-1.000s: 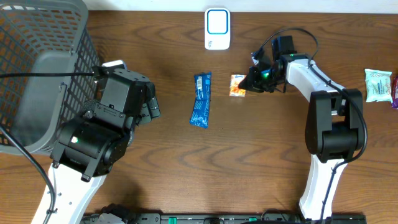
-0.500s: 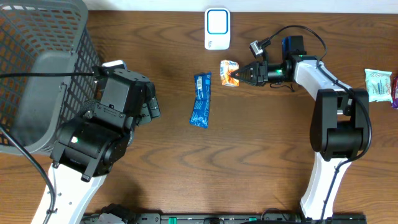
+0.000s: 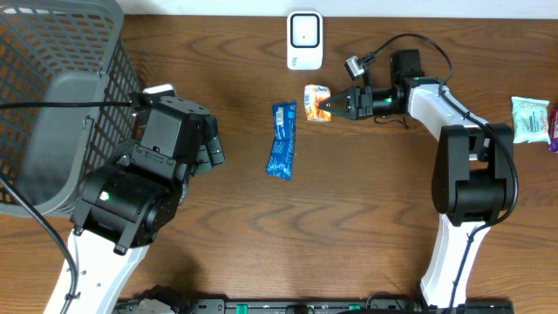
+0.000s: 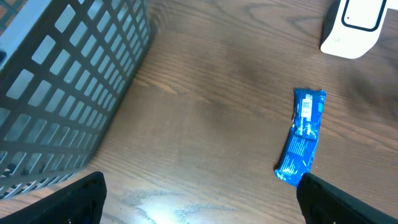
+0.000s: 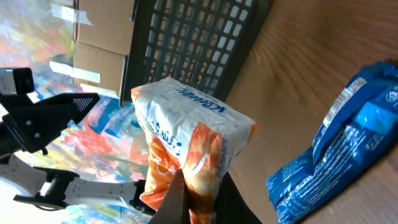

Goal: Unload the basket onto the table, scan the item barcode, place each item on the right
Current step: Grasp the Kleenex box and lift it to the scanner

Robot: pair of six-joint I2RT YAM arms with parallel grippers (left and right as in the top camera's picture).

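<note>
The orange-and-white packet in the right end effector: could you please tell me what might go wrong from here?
1. The right end effector pinches the orange-and-white packet only by one edge, so it might slip or twist.
2. No barcode on it shows in any view, so the side turned to the white scanner may be the wrong one.
3. If it drops, it could land on the blue wrapper nearby.

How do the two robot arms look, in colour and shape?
Both have white links and black joint housings. The left arm shows a small green light; the right arm glows green near its wrist, and a black cable loops above it.
</note>
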